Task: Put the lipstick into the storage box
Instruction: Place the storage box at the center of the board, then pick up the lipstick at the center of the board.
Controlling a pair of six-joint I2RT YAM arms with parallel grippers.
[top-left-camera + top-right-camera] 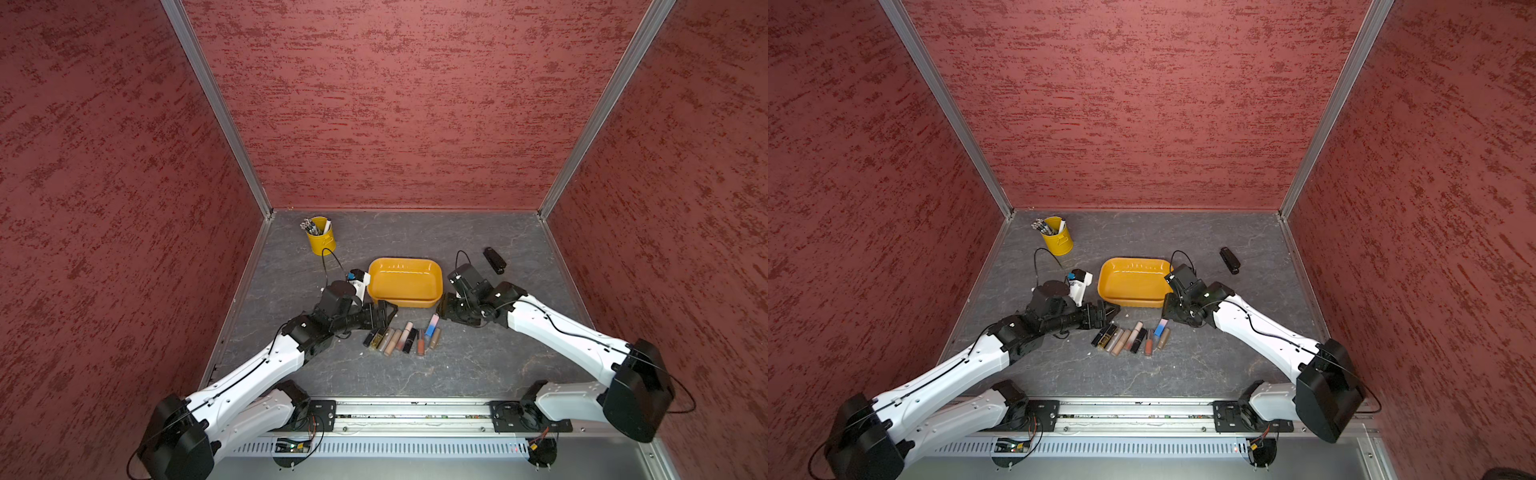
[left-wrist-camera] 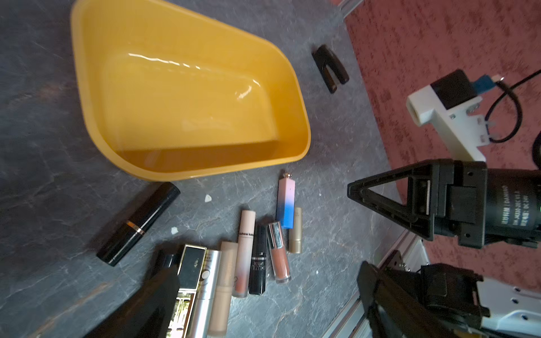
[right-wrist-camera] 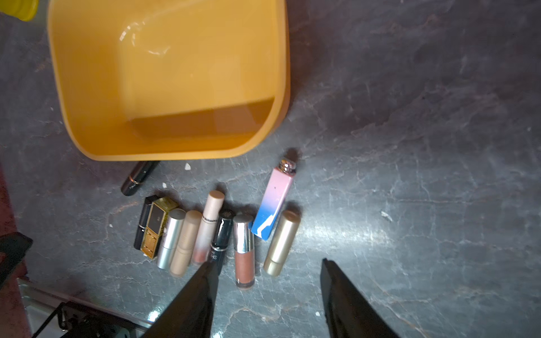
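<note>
Lipstick (image 3: 282,243), gold-cased, is lying at twelve o'clock of the right gripper (image 3: 268,262), long axis running nearly six-to-twelve; jaws are standing apart, empty.

The storage box (image 1: 405,282), a shallow yellow-orange oblong tub with rounded corners, stood upright and empty on the counter (image 1: 478,365). At its 6 o'clock, a row of lipstick tubes (image 1: 399,338) lay flat, side by side, clear of the box. A pink-to-blue tube (image 1: 432,325) lay near the row's 3 o'clock end, offset toward the box. One black lipstick (image 3: 140,178) lay apart from the row, just beside the box's near wall toward 7 o'clock.
</note>
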